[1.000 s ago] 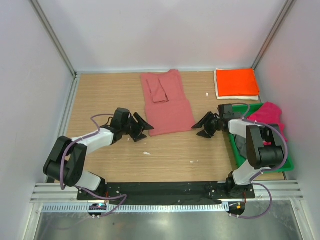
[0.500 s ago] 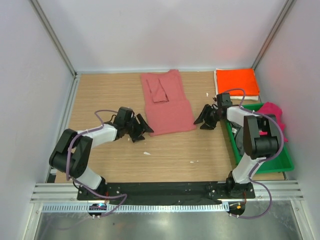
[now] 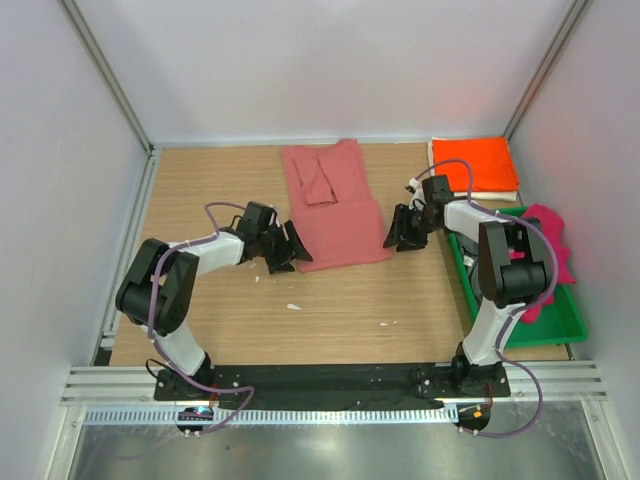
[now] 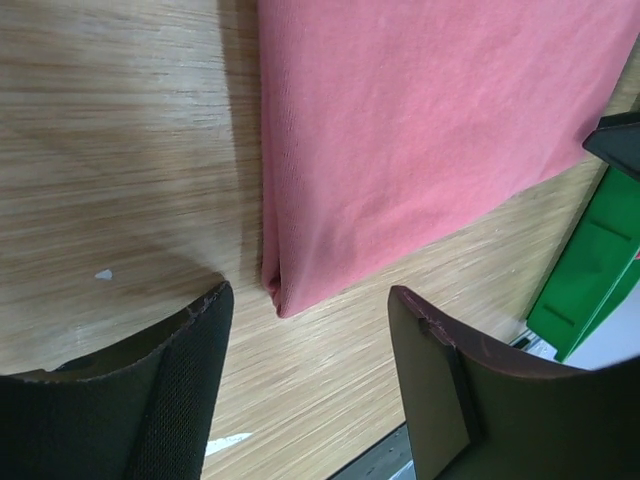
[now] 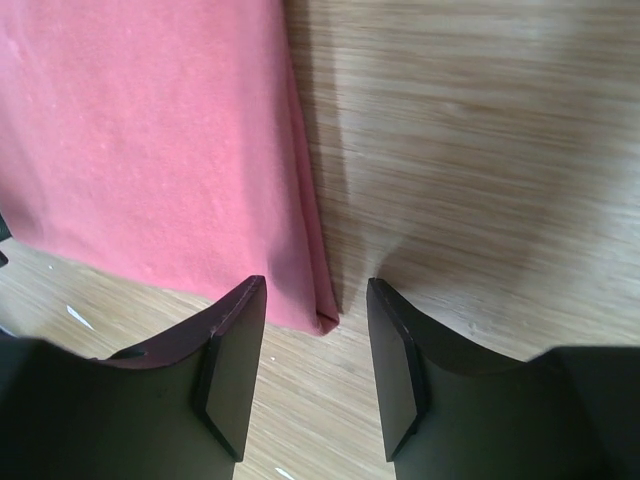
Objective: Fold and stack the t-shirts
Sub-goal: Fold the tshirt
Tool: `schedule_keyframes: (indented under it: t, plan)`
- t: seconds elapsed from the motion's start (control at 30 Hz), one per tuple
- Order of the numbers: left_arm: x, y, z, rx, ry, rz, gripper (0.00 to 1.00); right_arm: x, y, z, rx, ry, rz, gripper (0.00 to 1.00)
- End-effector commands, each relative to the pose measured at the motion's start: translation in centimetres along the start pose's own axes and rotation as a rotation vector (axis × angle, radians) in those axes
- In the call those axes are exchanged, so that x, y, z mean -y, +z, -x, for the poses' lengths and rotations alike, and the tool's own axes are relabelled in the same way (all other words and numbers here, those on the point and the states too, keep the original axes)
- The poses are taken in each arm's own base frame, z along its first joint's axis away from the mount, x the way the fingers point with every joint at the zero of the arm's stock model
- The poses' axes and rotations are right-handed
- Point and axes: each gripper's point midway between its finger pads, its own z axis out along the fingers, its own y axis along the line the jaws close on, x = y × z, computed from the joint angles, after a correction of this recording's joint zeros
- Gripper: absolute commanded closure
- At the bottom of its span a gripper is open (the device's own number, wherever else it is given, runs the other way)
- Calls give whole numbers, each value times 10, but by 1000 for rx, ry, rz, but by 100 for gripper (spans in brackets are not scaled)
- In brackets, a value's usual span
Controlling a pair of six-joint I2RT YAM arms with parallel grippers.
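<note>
left tool [image 4: 305, 300], right tool [image 5: 315, 290] — salmon-red t-shirt [image 3: 335, 215], folded, smooth

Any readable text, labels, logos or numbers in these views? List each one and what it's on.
None can be read in any view.
The salmon-red t-shirt, the orange t-shirt, the green tray and the wooden table show no print, label or number.
Small markings at the arm bases along the bottom edge of the top view are too small to read.
</note>
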Motion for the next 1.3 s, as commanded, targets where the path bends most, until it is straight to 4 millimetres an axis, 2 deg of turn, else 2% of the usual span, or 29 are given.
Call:
schedule_keyframes:
  t: [0.0, 0.17, 0.6, 0.77, 0.8, 0.93, 1.1, 1.27]
  plan:
    - [-19, 10, -7, -29, 24, 61, 35, 12, 17, -18, -77, -90, -32, 49]
    - [-24, 11, -6, -22, 31, 84, 35, 5, 28, -27, -112, -134, -47, 50]
    - [-40, 26, -1, -31, 44, 135, 38, 6, 35, -35, -139, -129, -38, 50]
    - [-48, 26, -1, -26, 38, 175, 39, 4, 37, -35, -138, -119, -19, 50]
    - [-54, 25, -3, -31, 32, 209, 39, 3, 38, -37, -144, -117, -20, 50]
    - [-62, 18, -3, -21, 45, 252, 36, 5, 37, -37, -143, -121, -32, 50]
    - [-58, 34, -9, -61, 26, 198, 36, 3, 43, -44, -162, -99, -3, 50]
    - [-62, 39, -16, -72, 4, 180, 37, -8, 48, -53, -179, -97, 51, 51]
